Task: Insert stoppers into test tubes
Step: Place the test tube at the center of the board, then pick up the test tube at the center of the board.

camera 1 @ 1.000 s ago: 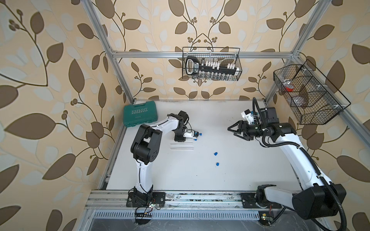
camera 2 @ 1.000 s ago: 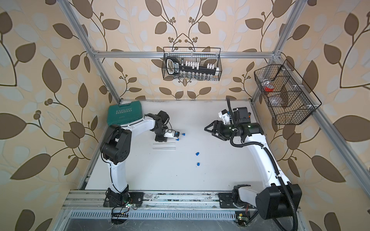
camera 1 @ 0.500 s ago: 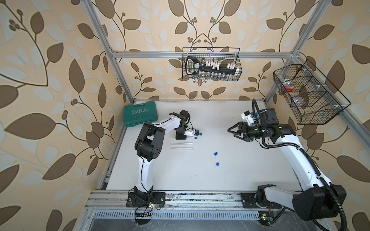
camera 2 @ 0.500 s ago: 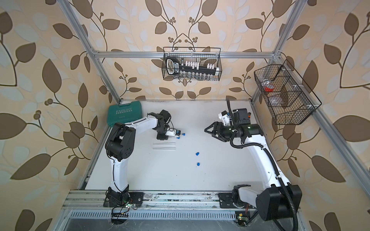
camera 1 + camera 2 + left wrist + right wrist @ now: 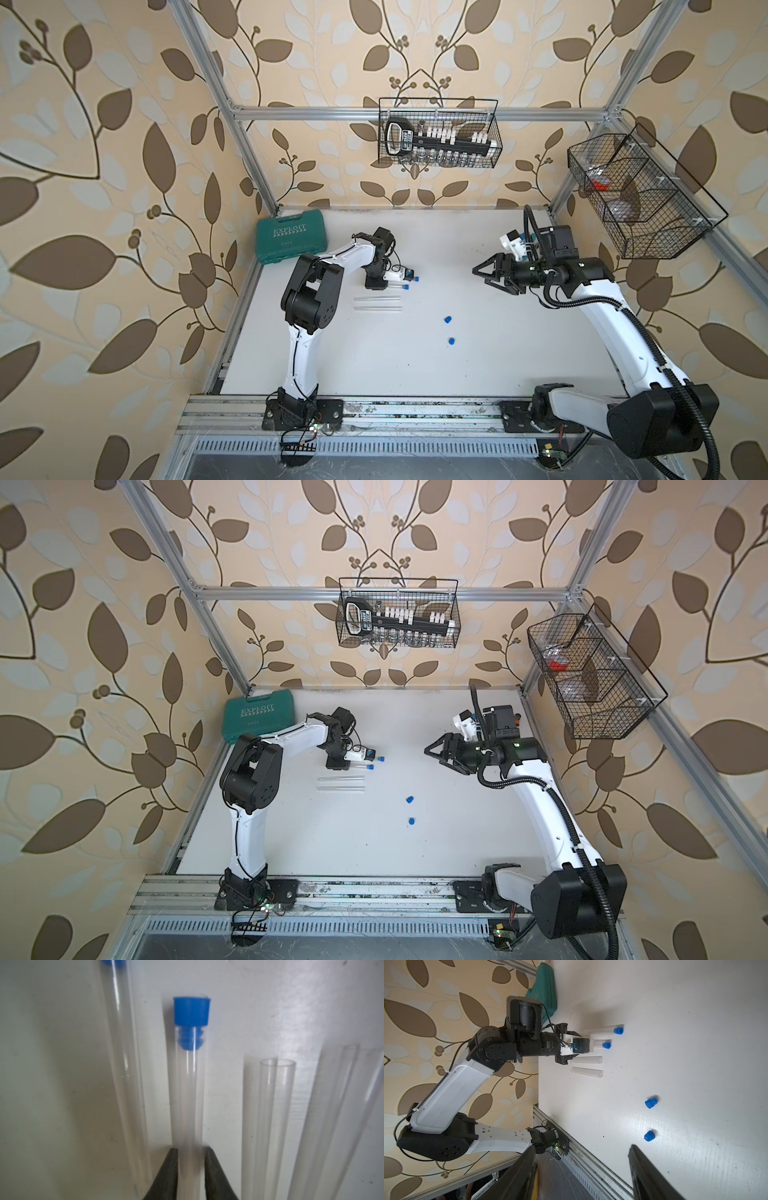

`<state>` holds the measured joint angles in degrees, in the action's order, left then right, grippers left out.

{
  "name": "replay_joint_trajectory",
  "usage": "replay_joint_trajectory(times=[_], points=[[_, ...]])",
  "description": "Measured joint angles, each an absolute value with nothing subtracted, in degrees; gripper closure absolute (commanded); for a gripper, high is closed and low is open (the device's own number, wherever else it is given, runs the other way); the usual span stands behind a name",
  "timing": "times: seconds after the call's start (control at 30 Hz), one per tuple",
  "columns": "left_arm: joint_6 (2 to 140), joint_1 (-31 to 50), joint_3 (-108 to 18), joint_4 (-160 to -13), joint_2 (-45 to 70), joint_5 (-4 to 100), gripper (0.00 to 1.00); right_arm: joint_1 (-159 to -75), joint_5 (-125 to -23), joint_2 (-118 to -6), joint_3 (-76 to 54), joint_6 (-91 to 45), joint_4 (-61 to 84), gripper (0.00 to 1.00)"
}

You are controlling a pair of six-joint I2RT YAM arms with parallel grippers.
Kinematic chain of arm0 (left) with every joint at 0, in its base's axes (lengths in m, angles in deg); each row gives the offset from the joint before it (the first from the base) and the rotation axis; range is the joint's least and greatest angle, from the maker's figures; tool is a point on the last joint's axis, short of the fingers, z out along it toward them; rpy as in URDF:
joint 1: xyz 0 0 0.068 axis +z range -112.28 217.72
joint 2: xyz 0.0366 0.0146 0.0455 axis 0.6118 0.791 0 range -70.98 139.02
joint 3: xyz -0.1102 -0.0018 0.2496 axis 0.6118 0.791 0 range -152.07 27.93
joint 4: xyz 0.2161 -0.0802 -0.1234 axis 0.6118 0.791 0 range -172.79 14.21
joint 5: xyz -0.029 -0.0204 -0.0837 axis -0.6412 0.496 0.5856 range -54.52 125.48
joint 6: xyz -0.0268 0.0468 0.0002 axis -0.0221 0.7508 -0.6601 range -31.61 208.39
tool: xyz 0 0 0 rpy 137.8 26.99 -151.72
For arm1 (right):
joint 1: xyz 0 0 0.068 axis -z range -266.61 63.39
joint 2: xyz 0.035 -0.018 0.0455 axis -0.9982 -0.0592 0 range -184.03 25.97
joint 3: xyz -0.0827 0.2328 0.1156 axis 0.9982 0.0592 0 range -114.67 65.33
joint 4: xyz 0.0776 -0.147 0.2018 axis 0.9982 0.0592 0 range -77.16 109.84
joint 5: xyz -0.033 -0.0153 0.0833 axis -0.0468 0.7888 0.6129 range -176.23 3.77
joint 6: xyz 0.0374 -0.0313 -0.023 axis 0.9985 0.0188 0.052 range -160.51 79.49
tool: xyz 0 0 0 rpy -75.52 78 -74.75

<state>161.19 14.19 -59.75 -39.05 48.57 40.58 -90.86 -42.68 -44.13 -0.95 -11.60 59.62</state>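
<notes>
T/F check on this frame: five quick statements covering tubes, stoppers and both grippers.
1. Two slim clear test tubes carry bright-blue plastic plugs. True: the stoppered tubes lie next to each other.
2. Both loose blue plugs lie inside the green plastic case. False: the loose stoppers lie on the white table, and the green case is shut.
3. The right gripper holds a plug. False: the right gripper is open and empty.
4. Two tubes lie unplugged, side by side. True: the open tubes.
5. The left gripper's fingers flank a plugged tube. True: the left gripper.
</notes>
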Motion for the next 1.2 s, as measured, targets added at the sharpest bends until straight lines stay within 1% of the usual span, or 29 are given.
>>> replay_joint_trajectory(times=[0.33,0.43,0.57,0.73,0.8,0.93,1.03,1.2], points=[[161.05,14.21,-59.75,-39.22,47.85,42.83,0.7,-90.86,-41.41,-44.11,-0.93,-11.63,59.78,0.33],[160.92,14.19,-59.75,-38.87,45.03,44.62,0.7,-90.86,-40.47,-44.11,-0.86,-11.63,59.76,0.33],[160.44,14.21,-58.7,-38.7,37.73,47.44,0.7,-90.86,-40.14,-44.09,-0.18,-11.63,59.73,0.33],[159.37,14.19,-50.97,-40.01,25.14,50.98,0.71,-90.86,-40.78,-44.04,1.0,-11.87,59.84,0.34],[158.37,14.19,-45.55,-41.47,19.46,52.69,0.71,-90.86,-41.56,-44.04,1.22,-12.3,59.89,0.34],[157.16,14.17,-36.24,-43.88,11.89,54.57,0.72,-90.86,-42.42,-44.07,1.22,-13.13,59.91,0.34],[157.21,14.02,-32.06,-44.01,9.84,54.46,0.7,-90.86,-42.77,-44.07,1.22,-13.61,59.86,0.34],[158.67,13.14,-30.29,-44.09,11.54,52.08,0.68,-90.86,-42.81,-44.09,1.24,-13.81,59.86,0.34]])
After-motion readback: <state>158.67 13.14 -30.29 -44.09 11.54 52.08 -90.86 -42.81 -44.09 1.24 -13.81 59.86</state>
